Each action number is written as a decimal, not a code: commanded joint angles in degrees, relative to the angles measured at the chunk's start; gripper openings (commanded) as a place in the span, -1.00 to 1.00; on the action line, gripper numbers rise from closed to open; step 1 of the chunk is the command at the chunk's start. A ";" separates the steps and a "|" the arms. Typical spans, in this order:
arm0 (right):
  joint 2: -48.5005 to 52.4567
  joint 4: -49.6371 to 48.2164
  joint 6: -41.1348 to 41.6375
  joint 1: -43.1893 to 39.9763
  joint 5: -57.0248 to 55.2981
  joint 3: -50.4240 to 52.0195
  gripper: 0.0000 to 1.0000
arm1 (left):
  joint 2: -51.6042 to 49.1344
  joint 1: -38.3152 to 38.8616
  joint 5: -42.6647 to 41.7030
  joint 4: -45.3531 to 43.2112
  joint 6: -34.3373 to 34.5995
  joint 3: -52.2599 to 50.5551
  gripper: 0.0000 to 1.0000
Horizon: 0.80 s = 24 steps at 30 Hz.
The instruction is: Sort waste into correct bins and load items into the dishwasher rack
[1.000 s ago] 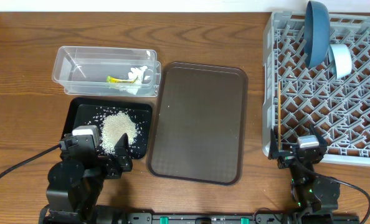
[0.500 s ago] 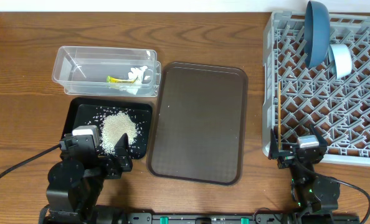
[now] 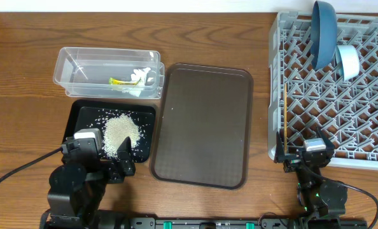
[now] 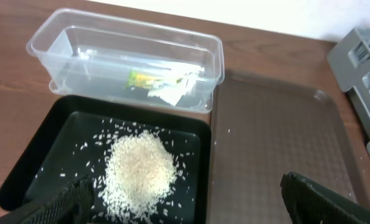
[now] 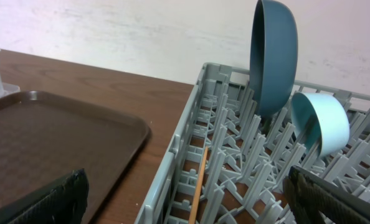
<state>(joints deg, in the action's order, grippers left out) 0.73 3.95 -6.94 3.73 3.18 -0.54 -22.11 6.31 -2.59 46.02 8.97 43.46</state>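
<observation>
Rice piled in black tray. Wrapper + tissue in clear tub at tray's 12 o'clock. Blue dish, bowl, stick in rack, 3 o'clock. Nothing moved in last sec. Left gripper, right gripper parked at 6 o'clock, jaws wide, empty. Looks done.

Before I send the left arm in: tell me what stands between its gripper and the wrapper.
The black tray with its rice pile lies between the left gripper and the clear tub, whose near wall fronts the wrapper inside. Nothing covers the tub from above.
</observation>
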 commanded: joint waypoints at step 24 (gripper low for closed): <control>-0.46 0.07 -0.61 0.44 -0.35 0.22 0.99 | 20.28 -4.52 3.28 -29.20 -1.73 -33.64 0.96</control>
<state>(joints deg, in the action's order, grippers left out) 0.71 3.97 -6.94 3.73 3.14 -0.54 -3.92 2.24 -0.01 21.54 8.05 13.85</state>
